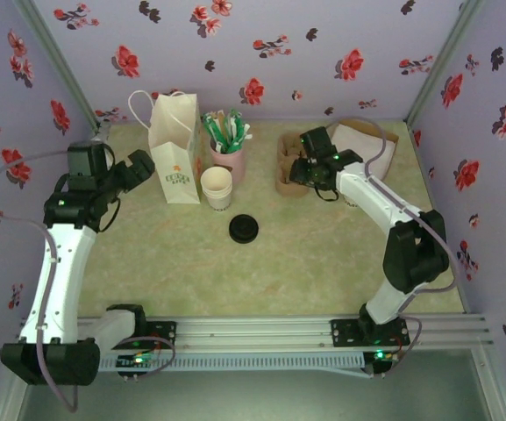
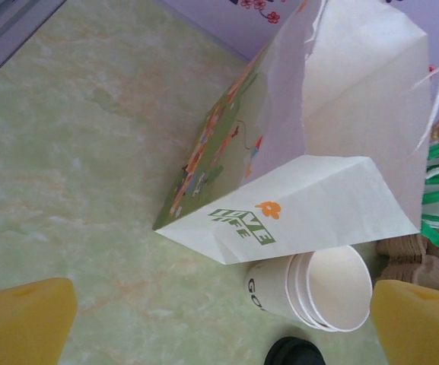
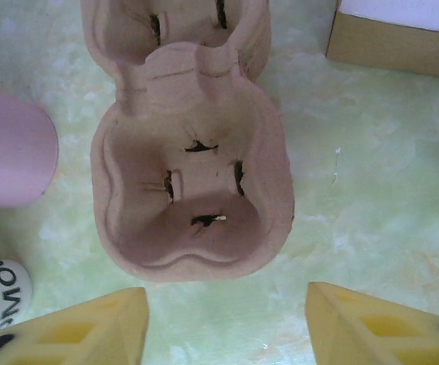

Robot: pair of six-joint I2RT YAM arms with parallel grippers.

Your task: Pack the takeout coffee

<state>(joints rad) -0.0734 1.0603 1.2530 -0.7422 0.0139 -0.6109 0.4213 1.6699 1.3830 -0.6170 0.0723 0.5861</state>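
Observation:
The takeout coffee is partly hidden under my right forearm. A brown pulp carrier (image 1: 289, 167) lies at the back of the table, and its near pocket (image 3: 192, 201) holds nothing. My right gripper (image 1: 312, 172) hovers over it. In the right wrist view the right gripper (image 3: 227, 323) is open, its yellow fingertips (image 3: 90, 331) on the near side of the carrier's edge with only bare table between them. My left gripper (image 1: 141, 167) is open beside the white paper bag (image 1: 174, 149). Its fingertips (image 2: 21, 319) point toward the bag (image 2: 310, 205) and a stack of cream cups (image 2: 318, 293).
The stack of cream cups (image 1: 217, 187) stands in front of a pink cup of green sachets (image 1: 227, 145). A black lid (image 1: 244, 229) lies on the table's middle. A cardboard box (image 1: 367, 145) sits at the back right, just to the right of the carrier.

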